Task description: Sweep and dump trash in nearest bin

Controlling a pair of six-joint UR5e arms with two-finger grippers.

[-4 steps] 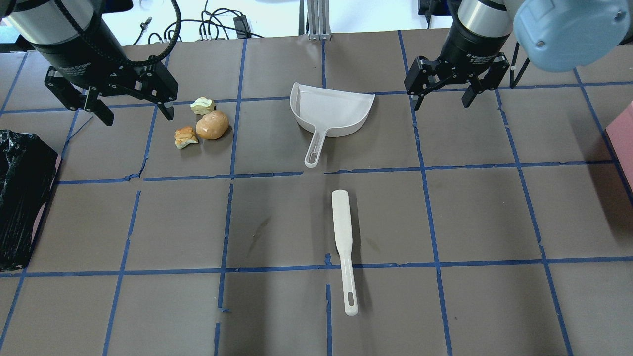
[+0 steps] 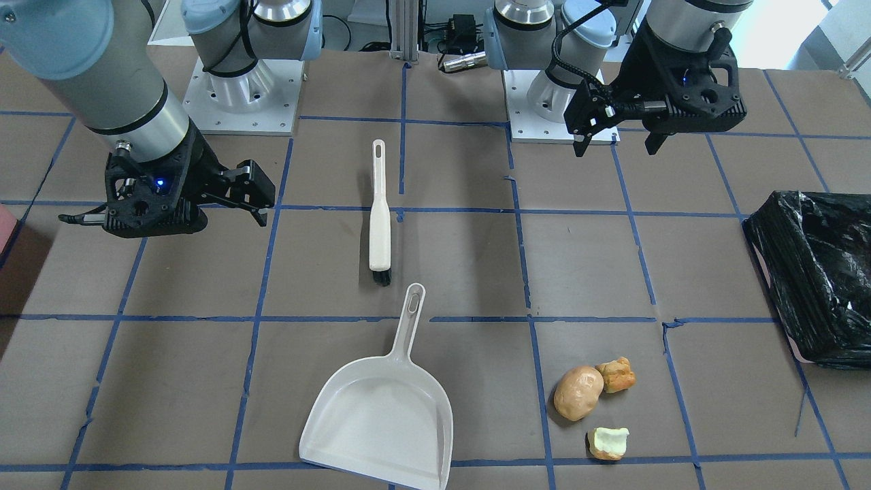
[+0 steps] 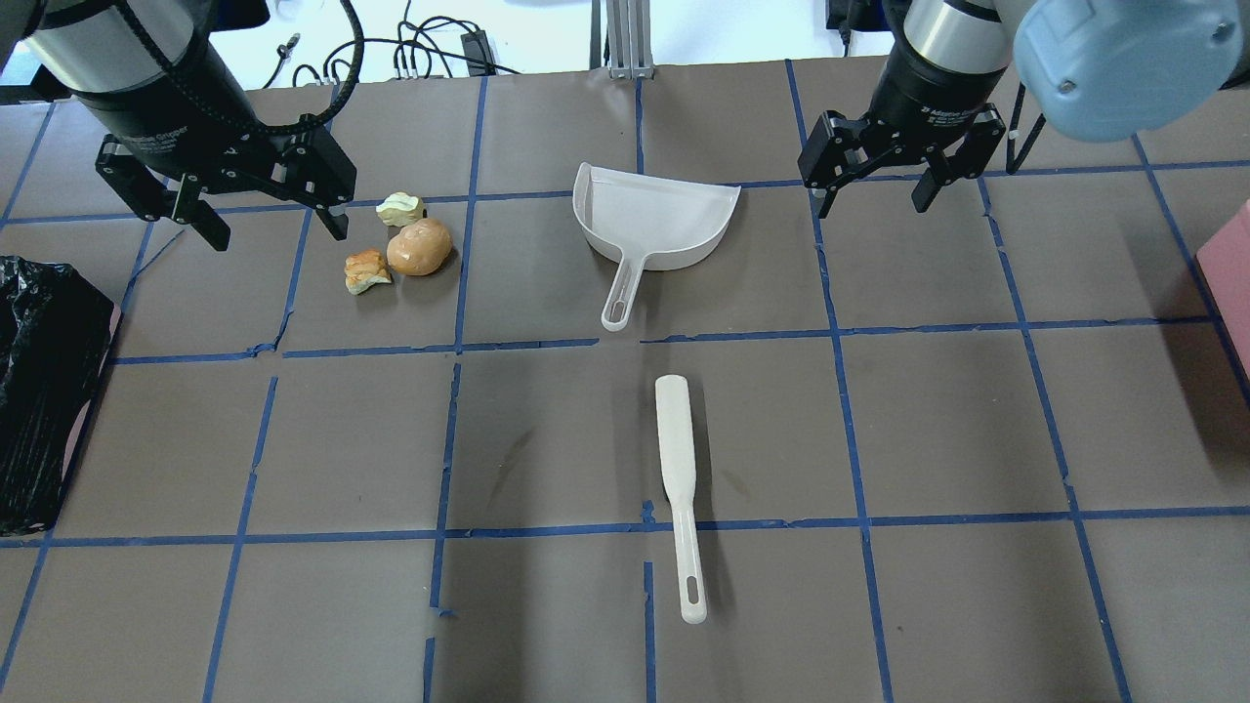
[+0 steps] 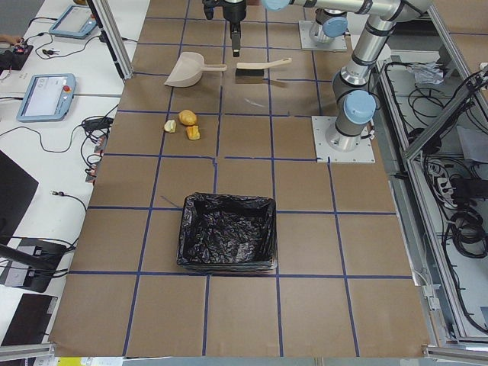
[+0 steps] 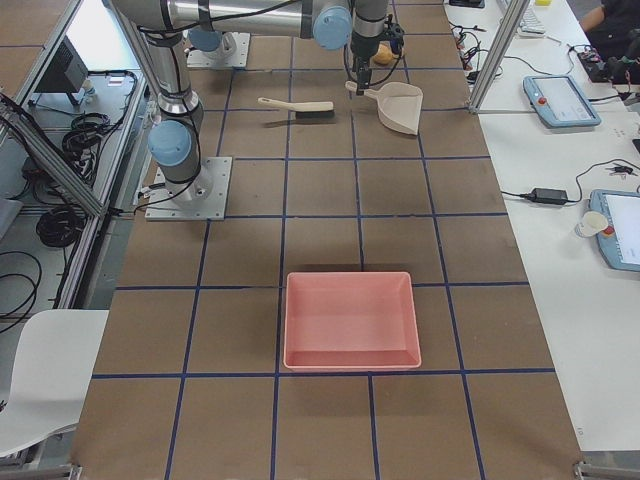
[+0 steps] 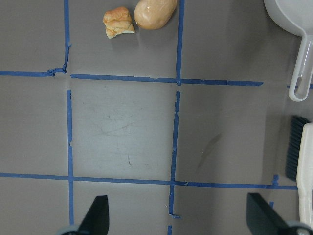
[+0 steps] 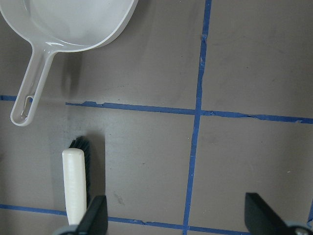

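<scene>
Overhead exterior view: both arms hang over the far side of the desk [image 3: 977, 439] with nothing in them. The left pincer [image 3: 273, 229] sits in the upper left of the frame, jaws spread wide and high above the desk. The right pincer [image 3: 872, 200], in the upper right, is equally wide and well above the white dustpan [image 3: 654, 220].

The trash lies in a tight group left of the dustpan: a tan lump [image 3: 419, 246], an orange-brown chunk [image 3: 366, 270] touching or nearly touching it, and a pale bitten piece [image 3: 400, 208] just above. The brush [image 3: 679, 488] lies flat below the dustpan, handle toward the bottom edge. The black-lined bin [image 3: 44, 391] stands at the left edge. A pink tray [image 5: 349, 318] stands well apart at the other end.

No tool is picked up yet, so the task looks barely begun. The risks ahead:
- The rounded lump could roll off under a brush stroke.
- The dustpan's mouth faces away from the scraps, so it needs turning.
- The slim brush handle, flat on the desk, could slip from a shallow pinch.
- Tipping toward the pink tray would miss the nearest bin.
</scene>
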